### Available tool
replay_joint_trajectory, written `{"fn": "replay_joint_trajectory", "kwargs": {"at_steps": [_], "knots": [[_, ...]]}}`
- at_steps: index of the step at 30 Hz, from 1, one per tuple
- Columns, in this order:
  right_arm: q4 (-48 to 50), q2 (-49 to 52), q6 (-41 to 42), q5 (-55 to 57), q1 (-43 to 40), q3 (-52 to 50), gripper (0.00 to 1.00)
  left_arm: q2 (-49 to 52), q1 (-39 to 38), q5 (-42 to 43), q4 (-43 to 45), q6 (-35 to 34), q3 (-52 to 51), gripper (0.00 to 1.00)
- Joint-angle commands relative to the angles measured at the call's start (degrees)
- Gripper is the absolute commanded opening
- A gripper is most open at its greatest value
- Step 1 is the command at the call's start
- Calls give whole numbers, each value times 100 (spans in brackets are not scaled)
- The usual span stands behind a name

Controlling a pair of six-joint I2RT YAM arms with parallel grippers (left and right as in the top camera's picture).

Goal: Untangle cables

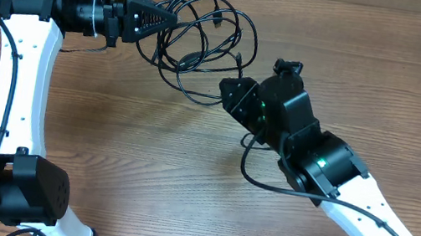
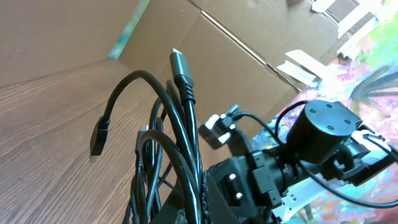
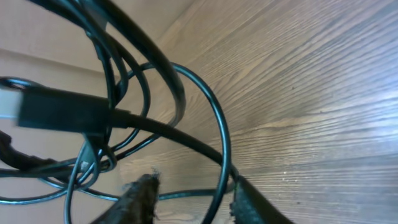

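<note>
Robotics lab bench, wood-grain table [image 1: 146, 150], cardboard backdrop [image 2: 205, 56], white left arm [image 1: 24, 63], white right arm [image 1: 379, 229]

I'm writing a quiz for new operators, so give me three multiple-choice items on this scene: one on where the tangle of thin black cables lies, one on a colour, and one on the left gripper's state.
1. Where on the brown wooden table is the tangle of thin black cables?
A. On the side far from the arm bases
B. Between the arm bases
C. Off the right edge

2. What colour is the left arm's long link?
A. Red
B. White
C. Yellow

3. What state is the left gripper in?
A. Wide open, holding nothing
B. Out of every view
C. Shut on the cables

Answers:
1 A: the overhead view shows the tangle at the top, opposite the bases.
2 B: its shell is plainly white.
3 C: strands run straight out of its closed tip.
</note>
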Motion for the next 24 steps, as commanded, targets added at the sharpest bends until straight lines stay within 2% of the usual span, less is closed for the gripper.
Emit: {"fn": "replay_joint_trajectory", "kwargs": {"at_steps": [1,6,11,20,24], "knots": [[173,63,83,-205,-15,83,36,-201,4,267,13,-118,98,4],[212,63,79,-197,-17,81,32,-201,-11,269,9,-118,98,4],[208,63,70,33,-17,79,4,-201,-140,269,15,-114,98,5],[-144,35,9,1115,-22,81,4,-201,-85,168,61,-92,98,4],[-634,-94,15,1923,-22,81,4,-201,55,-374,57,-107,98,4]]}}
